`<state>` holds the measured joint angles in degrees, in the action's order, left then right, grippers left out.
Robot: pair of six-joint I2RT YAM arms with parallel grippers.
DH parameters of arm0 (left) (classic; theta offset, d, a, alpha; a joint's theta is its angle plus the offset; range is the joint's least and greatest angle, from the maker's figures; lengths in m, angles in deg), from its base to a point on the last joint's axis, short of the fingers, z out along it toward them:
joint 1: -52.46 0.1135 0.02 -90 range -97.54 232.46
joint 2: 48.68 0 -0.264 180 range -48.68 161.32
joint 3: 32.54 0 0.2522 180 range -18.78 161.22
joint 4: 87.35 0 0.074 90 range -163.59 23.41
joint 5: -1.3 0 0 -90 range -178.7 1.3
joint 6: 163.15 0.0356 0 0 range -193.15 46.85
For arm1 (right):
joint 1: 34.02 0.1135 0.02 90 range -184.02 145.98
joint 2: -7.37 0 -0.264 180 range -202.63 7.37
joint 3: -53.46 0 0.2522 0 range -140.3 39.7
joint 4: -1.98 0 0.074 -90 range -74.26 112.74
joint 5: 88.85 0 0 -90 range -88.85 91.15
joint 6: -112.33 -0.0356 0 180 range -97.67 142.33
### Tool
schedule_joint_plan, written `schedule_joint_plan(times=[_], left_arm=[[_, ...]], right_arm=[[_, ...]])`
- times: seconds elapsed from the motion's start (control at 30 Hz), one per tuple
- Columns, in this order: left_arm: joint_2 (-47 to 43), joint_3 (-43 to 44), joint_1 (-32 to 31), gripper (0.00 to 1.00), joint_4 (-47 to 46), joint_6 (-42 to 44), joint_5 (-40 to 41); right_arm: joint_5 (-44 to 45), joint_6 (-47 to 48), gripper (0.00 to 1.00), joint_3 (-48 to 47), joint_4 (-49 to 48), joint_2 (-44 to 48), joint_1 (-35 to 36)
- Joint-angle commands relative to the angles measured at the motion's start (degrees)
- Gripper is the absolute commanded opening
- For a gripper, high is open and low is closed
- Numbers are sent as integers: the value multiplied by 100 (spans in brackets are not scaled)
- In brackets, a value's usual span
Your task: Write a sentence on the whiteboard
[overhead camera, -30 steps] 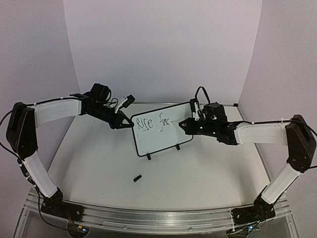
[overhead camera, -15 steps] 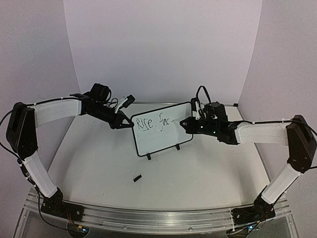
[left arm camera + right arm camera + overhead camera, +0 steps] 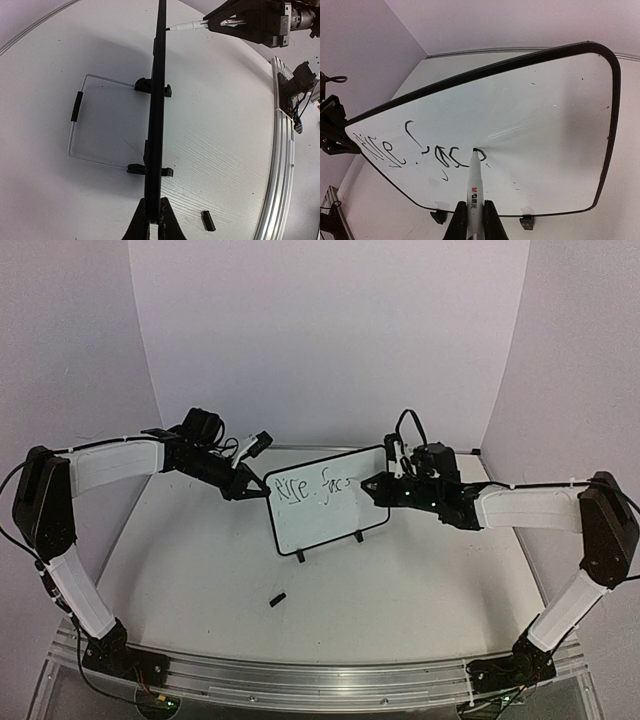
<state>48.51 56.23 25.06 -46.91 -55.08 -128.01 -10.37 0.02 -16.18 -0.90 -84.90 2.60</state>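
Your small white whiteboard (image 3: pixel 325 515) with the thin black frame stands on its two little feet in the middle of the top view, on the white counter (image 3: pixel 200 560). Your left claw (image 3: pixel 248 490) is pinched tight on the board's left edge. Your right claw (image 3: pixel 472 222) is squeezed around a thin white marker pen (image 3: pixel 475 182), and the pen's tip touches the board just after the last letter. The thin black marker words (image 3: pixel 315 487) sit in the upper left of the board and look unfinished. If you push too hard, the board could tip back or slide in the left claw, and the letters would go wobbly. If you drag the right claw over wet ink, it would smear. A small black cap (image 3: pixel 277 598) lies lower down on the counter, well apart.
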Motion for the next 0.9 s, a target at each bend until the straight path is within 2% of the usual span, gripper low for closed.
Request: schedule_joint_plan(times=[0.0,0.87], left_arm=[[309,-27,-108,0,637,226,354],[310,-29,-108,0,637,240,363]], right_arm=[[-141,33,0,-224,-243,-112,-32],[151,-130,0,260,-262,-119,-31]])
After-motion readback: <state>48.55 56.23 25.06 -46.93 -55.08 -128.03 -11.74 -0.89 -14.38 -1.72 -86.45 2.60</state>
